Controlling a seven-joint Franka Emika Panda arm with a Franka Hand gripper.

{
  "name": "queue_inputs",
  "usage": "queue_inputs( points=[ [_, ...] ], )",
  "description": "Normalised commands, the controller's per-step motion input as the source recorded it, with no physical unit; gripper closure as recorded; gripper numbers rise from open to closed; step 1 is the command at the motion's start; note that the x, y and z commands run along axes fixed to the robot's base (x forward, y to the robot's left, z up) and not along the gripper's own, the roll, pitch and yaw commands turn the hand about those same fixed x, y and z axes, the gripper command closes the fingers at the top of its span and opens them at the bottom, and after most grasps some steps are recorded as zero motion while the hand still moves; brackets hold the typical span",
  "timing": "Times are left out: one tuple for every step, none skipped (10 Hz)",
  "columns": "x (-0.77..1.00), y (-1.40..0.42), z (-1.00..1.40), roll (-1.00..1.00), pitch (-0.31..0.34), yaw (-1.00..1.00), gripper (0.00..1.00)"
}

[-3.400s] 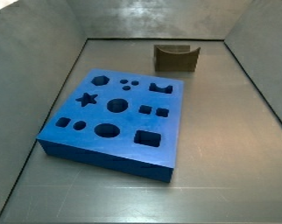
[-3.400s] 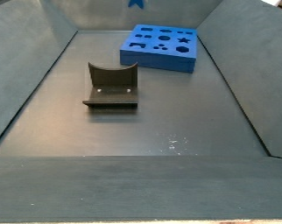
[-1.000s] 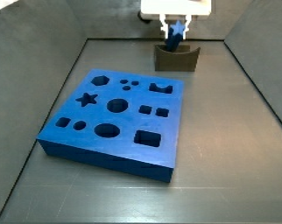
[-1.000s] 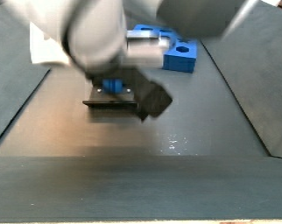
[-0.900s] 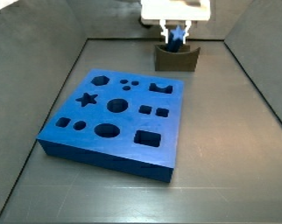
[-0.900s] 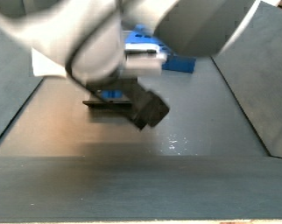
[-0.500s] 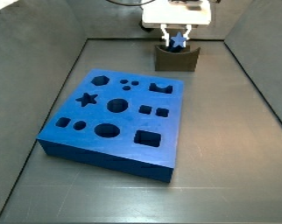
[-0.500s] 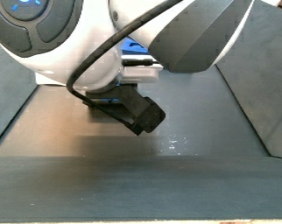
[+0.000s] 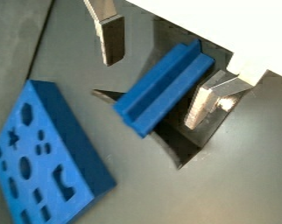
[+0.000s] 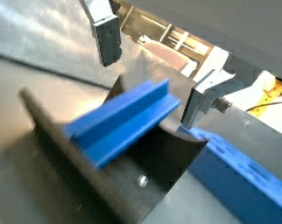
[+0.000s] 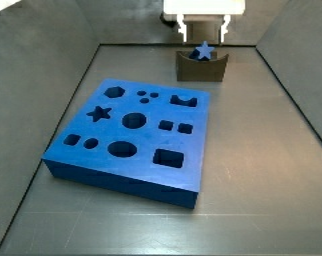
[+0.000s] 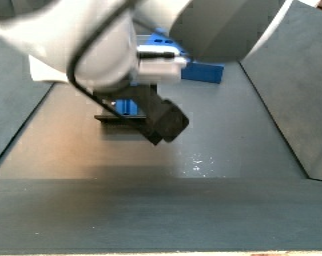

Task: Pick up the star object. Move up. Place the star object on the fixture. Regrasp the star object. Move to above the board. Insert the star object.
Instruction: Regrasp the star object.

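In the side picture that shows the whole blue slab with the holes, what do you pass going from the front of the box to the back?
The board → the fixture, with the star object resting in its notch → the hand, open just above it.

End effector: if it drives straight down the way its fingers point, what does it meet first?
Most likely the star object, lying in the fixture notch. The end effector is open above it, fingers apart on either side. So the fingers might pass beside it and meet the fixture; depth is unclear.
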Motion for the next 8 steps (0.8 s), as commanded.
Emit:
queue_inputs(
  points=[
    [-0.04, 0.00, 1.00, 0.05, -0.010, 0.05, 0.00],
    [-0.04, 0.00, 0.89, 0.05, 0.015, 0.06, 0.00],
    [-0.04, 0.00, 0.67, 0.04, 0.048, 0.05, 0.00],
    [-0.04, 0.00, 0.56, 0.04, 0.065, 0.05, 0.00],
    [-0.03, 0.00, 0.34, 0.04, 0.090, 0.03, 0.00],
    [-0.03, 0.00, 0.18, 0.04, 0.099, 0.01, 0.00],
    [-0.07, -1.00, 0.66, 1.00, 0.082, 0.03, 0.00],
    [-0.07, -1.00, 0.67, 1.00, 0.080, 0.03, 0.00]
  ],
)
